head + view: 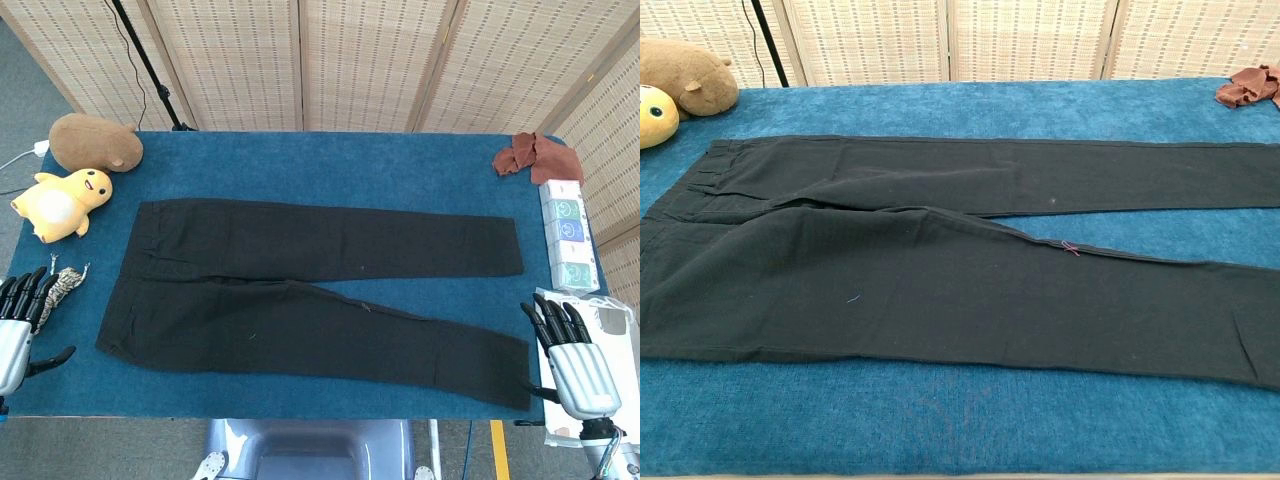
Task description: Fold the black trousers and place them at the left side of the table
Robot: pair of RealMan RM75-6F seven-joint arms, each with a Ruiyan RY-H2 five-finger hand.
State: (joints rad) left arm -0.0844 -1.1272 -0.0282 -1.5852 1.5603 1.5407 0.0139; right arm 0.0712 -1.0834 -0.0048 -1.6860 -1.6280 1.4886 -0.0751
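Beside the waistband of the black trousers (pixel 310 295), the left hand (pixel 20 325) waits with fingers spread, holding nothing; off the cuffs, the right hand (pixel 575 365) is likewise spread and empty. Trousers lie flat, unfolded, mid-table. A good first fold likely means pinching both ends of the near leg together, lifting evenly.

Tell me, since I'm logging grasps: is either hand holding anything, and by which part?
Nothing is held. The left hand and right hand are both open at the table's near corners, off the black trousers.
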